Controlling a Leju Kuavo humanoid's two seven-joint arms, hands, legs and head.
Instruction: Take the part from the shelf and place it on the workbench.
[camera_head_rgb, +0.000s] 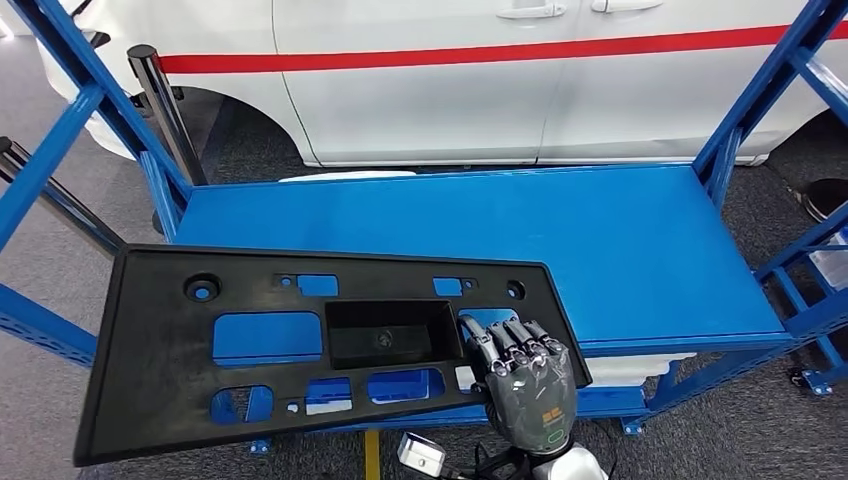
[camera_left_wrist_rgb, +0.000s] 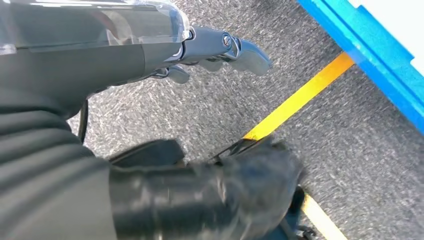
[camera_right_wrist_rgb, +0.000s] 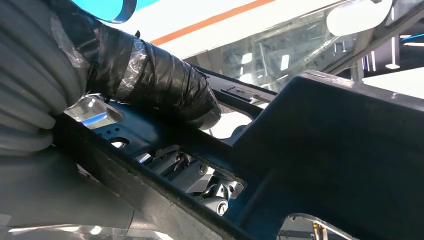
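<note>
Your right hand (camera_head_rgb: 528, 385) grips the long black moulded plastic panel (camera_head_rgb: 300, 340), a flat part full of cut-outs with a boxed recess near its middle. The fingers (camera_head_rgb: 508, 342) lie over the top face near its right end, and in the right wrist view the taped thumb (camera_right_wrist_rgb: 155, 85) presses across a rib of the part from the other face. The panel hangs in the air in front of the blue metal rack, tilted, its far edge overlapping the blue shelf surface (camera_head_rgb: 620, 240) in the head view; whether it touches there I cannot tell.

Treat it as stiff and light, but long: held at one end, the free left end will droop and swing, and the smooth plastic may twist in the grip. A hold nearer the central recess, or support from the other arm, would steady it.

Your left hand (camera_left_wrist_rgb: 220, 47) hangs over the grey carpeted floor (camera_left_wrist_rgb: 210, 110) beside a yellow floor line (camera_left_wrist_rgb: 300, 97), holding nothing, its fingers loosely apart. A white car with a red stripe (camera_head_rgb: 480, 80) stands behind the rack.
</note>
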